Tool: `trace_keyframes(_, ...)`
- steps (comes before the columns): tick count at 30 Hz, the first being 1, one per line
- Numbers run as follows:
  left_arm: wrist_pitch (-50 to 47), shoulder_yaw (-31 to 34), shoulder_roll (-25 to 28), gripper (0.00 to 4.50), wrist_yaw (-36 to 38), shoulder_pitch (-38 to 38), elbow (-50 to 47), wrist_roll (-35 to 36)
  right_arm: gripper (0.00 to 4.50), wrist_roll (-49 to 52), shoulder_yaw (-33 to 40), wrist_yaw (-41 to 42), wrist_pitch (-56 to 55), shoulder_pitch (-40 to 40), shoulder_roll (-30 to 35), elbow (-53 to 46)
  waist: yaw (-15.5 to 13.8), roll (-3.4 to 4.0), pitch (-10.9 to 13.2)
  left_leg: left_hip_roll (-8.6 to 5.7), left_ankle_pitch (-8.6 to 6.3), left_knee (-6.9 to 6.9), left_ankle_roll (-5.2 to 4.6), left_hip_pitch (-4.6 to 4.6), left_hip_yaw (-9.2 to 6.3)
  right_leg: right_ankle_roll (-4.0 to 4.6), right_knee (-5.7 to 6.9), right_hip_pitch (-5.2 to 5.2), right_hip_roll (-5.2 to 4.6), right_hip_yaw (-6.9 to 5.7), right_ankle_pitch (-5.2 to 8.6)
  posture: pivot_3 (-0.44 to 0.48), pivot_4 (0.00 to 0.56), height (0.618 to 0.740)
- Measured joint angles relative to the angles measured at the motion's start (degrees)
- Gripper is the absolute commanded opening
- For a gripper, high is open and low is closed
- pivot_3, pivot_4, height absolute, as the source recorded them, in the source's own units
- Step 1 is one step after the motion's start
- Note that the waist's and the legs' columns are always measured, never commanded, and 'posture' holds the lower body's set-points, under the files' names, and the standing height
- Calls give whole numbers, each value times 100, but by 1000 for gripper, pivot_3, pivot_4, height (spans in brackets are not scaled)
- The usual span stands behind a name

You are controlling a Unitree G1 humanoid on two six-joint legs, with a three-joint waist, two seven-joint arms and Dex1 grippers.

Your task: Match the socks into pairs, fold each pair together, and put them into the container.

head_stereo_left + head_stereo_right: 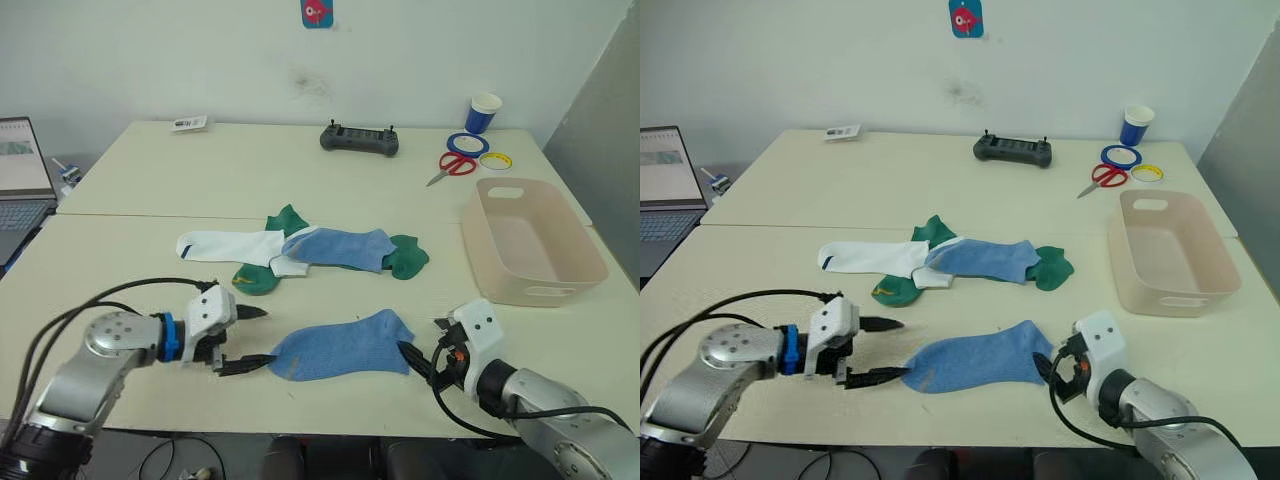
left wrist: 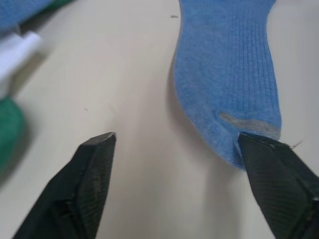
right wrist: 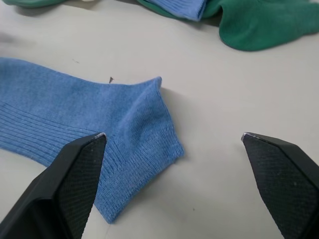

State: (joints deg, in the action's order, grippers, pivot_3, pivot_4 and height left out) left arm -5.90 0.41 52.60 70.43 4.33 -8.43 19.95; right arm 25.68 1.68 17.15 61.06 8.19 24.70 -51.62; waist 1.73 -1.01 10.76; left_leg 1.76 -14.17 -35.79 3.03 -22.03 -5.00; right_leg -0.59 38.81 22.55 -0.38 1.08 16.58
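The left gripper (image 1: 243, 338) hangs spread at the toe of a lone blue sock (image 1: 342, 346), one finger touching its tip. That sock lies flat between the two grippers, and the right gripper (image 1: 420, 350), also spread, sits at its cuff. Beyond both, the other socks (image 1: 300, 250) lie heaped and unpaired. Further right the container (image 1: 535, 242) is empty, so no pair looks folded yet.

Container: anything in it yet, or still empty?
Empty. The container shows only its bare beige floor; no sock lies inside. The near blue sock lies flat on the table between both open grippers.
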Motion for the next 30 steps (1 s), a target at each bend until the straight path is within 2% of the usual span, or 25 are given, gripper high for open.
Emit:
trace_keyframes(4,1696,-70,135,4480,865,279,450,-251,4500,101,170,471,-343,-4,479,-70,-4,1,1,0,0,5,-1,-4,6,-20,-3,4,0,1,-11,0,150,740)
trace_keyframes(7,3267,-312,-17,4480,1383,865,1094,-501,4500,342,220,1057,-616,45,1003,-288,-24,0,0,2,0,5,-2,-4,2,-29,-3,2,5,-5,-17,0,150,740)
trace_keyframes(10,4290,-590,-162,4480,1642,1131,1579,-674,4500,543,233,1419,-793,193,1311,-366,-16,-1,-1,3,-1,4,-3,-5,8,-32,-5,1,7,2,-18,0,150,740)
trace_keyframes(14,5152,-1000,-469,4480,1667,1238,1914,-830,4500,610,179,1792,-1129,468,1946,-379,-9,-7,0,3,-1,-3,-3,-10,10,-42,-10,1,7,4,-24,0,150,740)
trace_keyframes(18,5675,-1258,-693,4480,1504,1412,2162,-1134,4500,607,169,1825,-1424,654,2044,-380,-10,-7,1,4,-1,-9,-3,-5,7,-46,-1,-3,9,1,-26,0,150,740)
trace_keyframes(21,6013,-1423,-849,3935,1256,1533,2439,-1428,4500,562,165,1816,-1599,720,2158,-382,-9,-8,1,3,-1,-14,-3,14,10,-50,-4,-25,7,4,-28,0,150,740)
trace_keyframes(24,6160,-1533,-904,3065,1005,1634,2584,-1649,4500,272,137,1816,-1854,805,2355,-382,-10,-7,0,-3,-1,-16,-3,15,10,-57,-6,-29,1,3,-32,0,150,740)
trace_keyframes(30,6111,-1742,-905,1146,661,1783,2750,-1851,4500,-1417,-463,1954,-3278,566,3159,-26,-13,-8,0,-5,1,-25,-1,14,12,-67,-6,-30,-3,3,-38,0,150,740)
